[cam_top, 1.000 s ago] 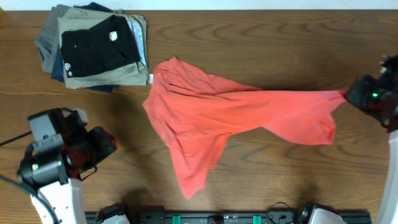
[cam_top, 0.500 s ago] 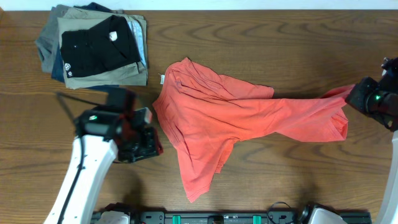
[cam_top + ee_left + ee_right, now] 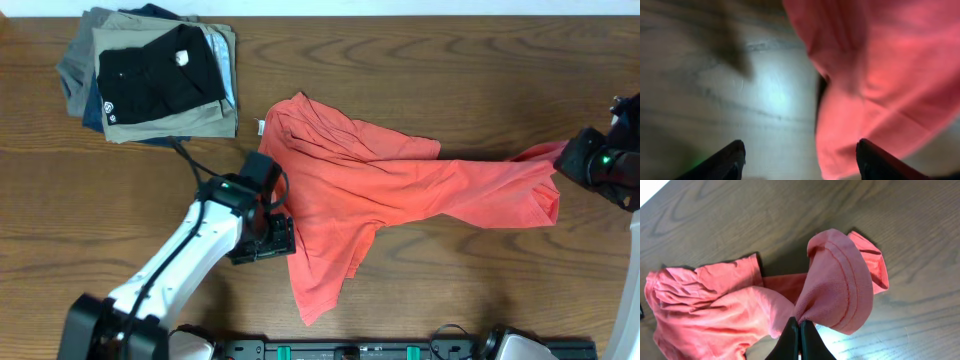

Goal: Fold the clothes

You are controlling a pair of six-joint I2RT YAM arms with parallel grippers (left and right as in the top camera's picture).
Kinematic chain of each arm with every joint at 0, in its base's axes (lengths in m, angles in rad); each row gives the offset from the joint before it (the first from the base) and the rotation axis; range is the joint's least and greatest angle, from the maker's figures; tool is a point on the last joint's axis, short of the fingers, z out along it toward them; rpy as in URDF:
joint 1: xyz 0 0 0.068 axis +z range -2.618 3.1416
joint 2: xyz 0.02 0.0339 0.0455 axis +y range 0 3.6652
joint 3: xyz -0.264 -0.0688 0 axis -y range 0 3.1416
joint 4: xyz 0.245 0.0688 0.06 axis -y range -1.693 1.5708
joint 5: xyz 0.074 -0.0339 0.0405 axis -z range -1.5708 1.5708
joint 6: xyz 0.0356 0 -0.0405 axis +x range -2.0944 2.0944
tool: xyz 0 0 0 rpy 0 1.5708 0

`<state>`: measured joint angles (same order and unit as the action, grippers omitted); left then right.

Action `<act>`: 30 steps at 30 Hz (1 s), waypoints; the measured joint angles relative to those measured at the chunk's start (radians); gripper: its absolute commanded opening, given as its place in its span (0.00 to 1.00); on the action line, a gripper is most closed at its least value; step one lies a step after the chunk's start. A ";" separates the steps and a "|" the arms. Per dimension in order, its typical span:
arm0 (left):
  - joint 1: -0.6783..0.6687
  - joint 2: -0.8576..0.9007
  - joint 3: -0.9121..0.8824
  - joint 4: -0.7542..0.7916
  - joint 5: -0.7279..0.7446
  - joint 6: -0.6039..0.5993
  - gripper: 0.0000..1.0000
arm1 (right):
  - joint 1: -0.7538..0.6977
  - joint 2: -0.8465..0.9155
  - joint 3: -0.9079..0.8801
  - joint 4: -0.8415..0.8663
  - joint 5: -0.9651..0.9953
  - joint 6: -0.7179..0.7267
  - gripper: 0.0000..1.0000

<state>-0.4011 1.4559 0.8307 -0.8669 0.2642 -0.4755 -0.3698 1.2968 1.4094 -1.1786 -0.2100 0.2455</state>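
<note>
The clothes are one coral-red T-shirt, lying crumpled and stretched across the middle of the table, with one flap trailing toward the front edge. My left gripper hovers low at the shirt's left edge, open. In the left wrist view its dark fingers straddle bare wood and the rim of the red cloth, holding nothing. My right gripper at the far right is shut on the shirt's right end. The right wrist view shows the right gripper pinching a hemmed fold of the shirt, lifted off the table.
A stack of folded garments sits at the back left corner, a black one on top over khaki, grey and blue. The table is brown wood. The left arm reaches in from the front left.
My left arm has swung from the front left corner to the shirt's left edge, and its jaws have opened wider. The shirt shifted slightly rightward earlier; the right gripper keeps its pinch.
</note>
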 measured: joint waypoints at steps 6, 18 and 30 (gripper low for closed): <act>0.000 0.096 -0.069 0.115 0.003 -0.027 0.72 | 0.000 0.000 0.000 -0.004 0.000 -0.008 0.01; -0.019 0.121 -0.072 0.179 0.023 -0.048 0.66 | 0.000 0.000 0.000 -0.005 0.000 -0.010 0.01; -0.134 0.119 -0.070 0.272 0.067 -0.053 0.55 | 0.000 0.003 0.000 -0.020 0.000 -0.010 0.01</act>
<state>-0.5350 1.5753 0.7605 -0.5949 0.3309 -0.5282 -0.3698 1.2995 1.4094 -1.1984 -0.2100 0.2359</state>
